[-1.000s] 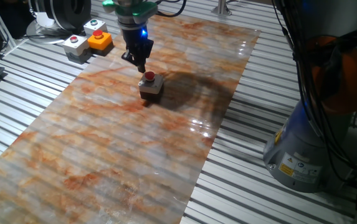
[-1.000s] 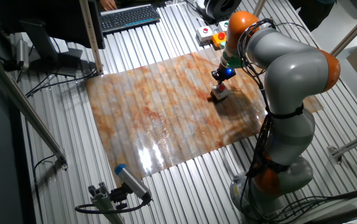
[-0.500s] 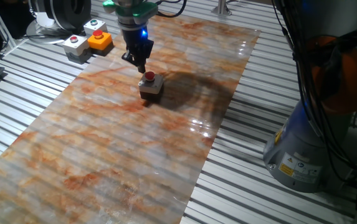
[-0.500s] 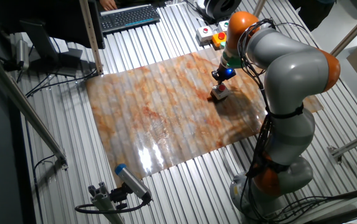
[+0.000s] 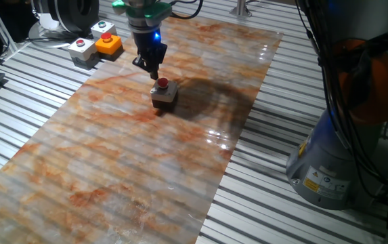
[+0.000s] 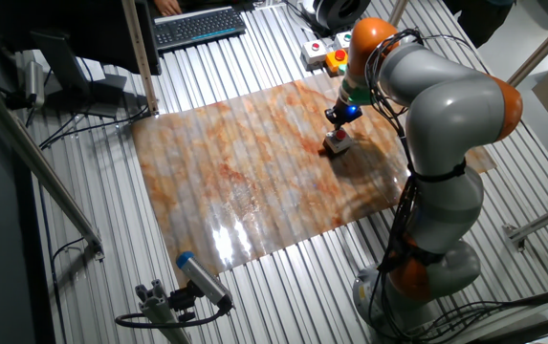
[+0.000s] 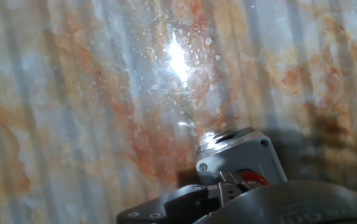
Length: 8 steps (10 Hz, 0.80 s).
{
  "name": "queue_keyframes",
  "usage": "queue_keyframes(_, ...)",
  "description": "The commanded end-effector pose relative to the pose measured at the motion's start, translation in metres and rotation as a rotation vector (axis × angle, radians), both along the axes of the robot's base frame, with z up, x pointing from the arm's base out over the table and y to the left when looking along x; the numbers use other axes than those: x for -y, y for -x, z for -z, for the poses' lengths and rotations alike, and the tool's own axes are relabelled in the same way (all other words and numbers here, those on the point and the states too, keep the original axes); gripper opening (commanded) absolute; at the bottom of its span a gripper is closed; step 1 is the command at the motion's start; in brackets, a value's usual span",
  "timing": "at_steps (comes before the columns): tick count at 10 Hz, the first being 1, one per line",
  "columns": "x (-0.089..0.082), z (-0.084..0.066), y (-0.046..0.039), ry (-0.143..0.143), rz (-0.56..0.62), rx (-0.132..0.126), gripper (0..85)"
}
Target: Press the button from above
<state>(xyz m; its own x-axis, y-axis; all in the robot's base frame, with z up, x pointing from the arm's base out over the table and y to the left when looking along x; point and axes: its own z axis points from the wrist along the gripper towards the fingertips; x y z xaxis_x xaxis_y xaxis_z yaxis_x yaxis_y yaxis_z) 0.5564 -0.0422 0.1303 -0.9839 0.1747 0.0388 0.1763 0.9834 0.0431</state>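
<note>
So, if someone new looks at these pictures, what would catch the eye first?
Probably the small red button on its little square box, alone in the middle of the marbled orange sheet, with the hand right above it under a blue light. Next comes the big grey and orange arm that bends over the table. At the far edge, beside the sheet, stand an orange button box and two light-grey ones.

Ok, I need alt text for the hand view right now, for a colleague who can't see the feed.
Close-up looking down the gripper at the button, a red cap on a pale grey box, at bottom right and partly hidden by the gripper's dark body. The rest is the glossy orange-and-grey marbled mat, with a bright glare spot near top centre.
</note>
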Motion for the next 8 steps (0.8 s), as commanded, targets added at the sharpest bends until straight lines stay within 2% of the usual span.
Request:
queue_keyframes(1,0.000,0.000,0.0002,0.000,0.000,0.000,0.0)
queue_keyframes(7,0.001,-0.006,0.0030,0.006,-0.003,-0.001,0.0)
queue_keyframes(8,0.001,-0.012,0.0043,-0.016,0.010,-0.008,0.0)
